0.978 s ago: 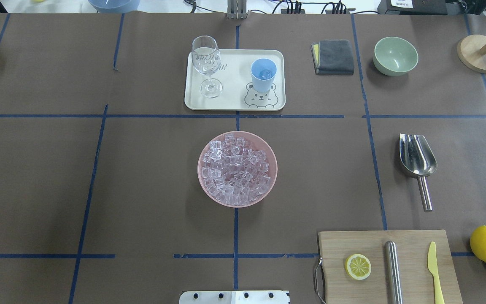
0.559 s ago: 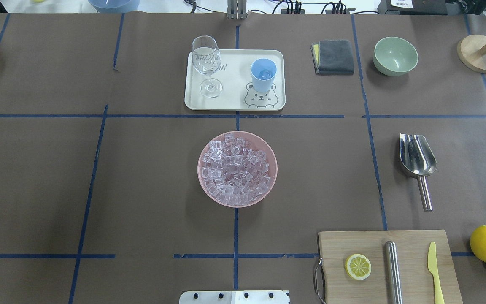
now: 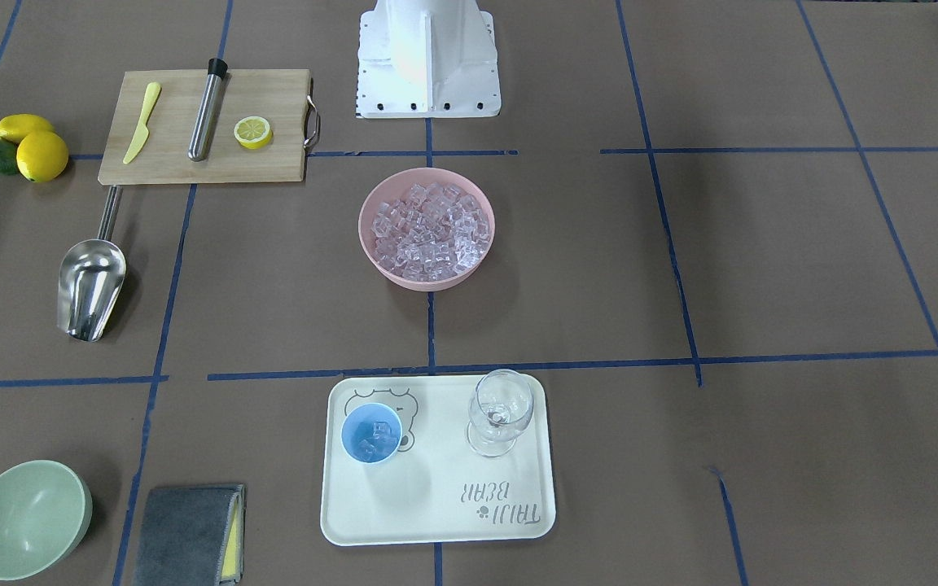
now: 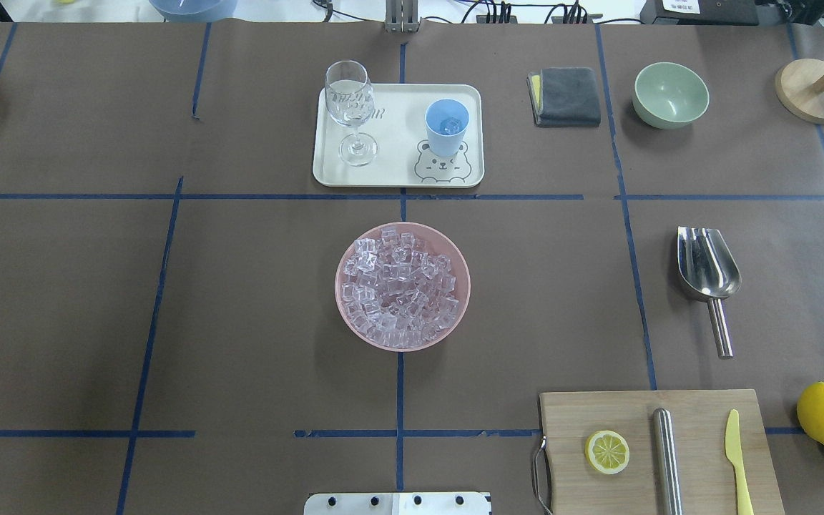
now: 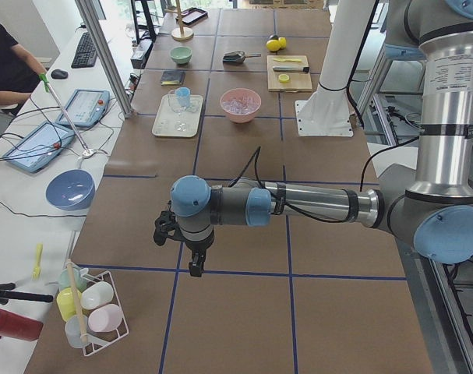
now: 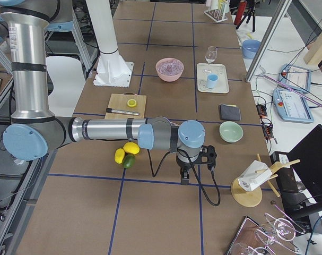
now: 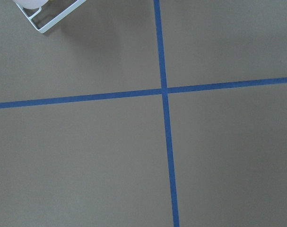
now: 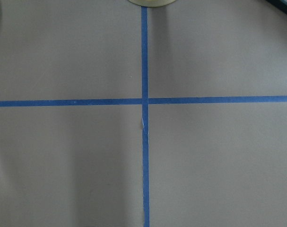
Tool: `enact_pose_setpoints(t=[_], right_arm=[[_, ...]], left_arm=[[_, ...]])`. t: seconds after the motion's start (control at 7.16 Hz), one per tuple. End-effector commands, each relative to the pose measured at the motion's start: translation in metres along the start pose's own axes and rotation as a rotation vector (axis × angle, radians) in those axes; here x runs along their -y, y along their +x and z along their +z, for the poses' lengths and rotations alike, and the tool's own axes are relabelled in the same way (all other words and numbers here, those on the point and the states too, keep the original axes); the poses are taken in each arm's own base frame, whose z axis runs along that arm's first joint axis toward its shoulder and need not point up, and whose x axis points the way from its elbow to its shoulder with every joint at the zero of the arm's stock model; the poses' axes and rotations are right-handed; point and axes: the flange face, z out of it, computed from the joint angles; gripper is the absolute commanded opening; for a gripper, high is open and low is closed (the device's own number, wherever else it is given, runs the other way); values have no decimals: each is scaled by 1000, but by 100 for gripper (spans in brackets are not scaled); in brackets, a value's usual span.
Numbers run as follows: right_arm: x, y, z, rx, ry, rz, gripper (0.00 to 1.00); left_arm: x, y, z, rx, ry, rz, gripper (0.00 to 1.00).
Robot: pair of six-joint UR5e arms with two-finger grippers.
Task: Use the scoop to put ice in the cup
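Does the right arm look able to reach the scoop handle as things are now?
Probably yes. The scoop lies alone on the robot's right side, nothing on it, its handle clear of the cutting board. The right gripper hangs above the table farther out on that side.

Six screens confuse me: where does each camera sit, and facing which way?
Front-facing: across the table, facing the base.
Overhead: behind it, looking down; its edge shows.
Left: table's end; left arm near.
Right: other end; right arm near.
Left wrist: down at tape; robot unseen.
Right wrist: likewise.
First two share the ice.
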Motion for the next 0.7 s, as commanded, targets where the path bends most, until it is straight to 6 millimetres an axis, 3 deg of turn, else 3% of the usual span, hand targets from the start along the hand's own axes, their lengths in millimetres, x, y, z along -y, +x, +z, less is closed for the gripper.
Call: enact_pose_setpoints(t=[0.0,0.56], right_arm=[[1,-1,-1,0,3,-2,100],[1,-2,-2,0,4,-4,100]], left_arm=[[0,0,0,0,1,1,100],[2,3,-3,-5,10,-65,100]])
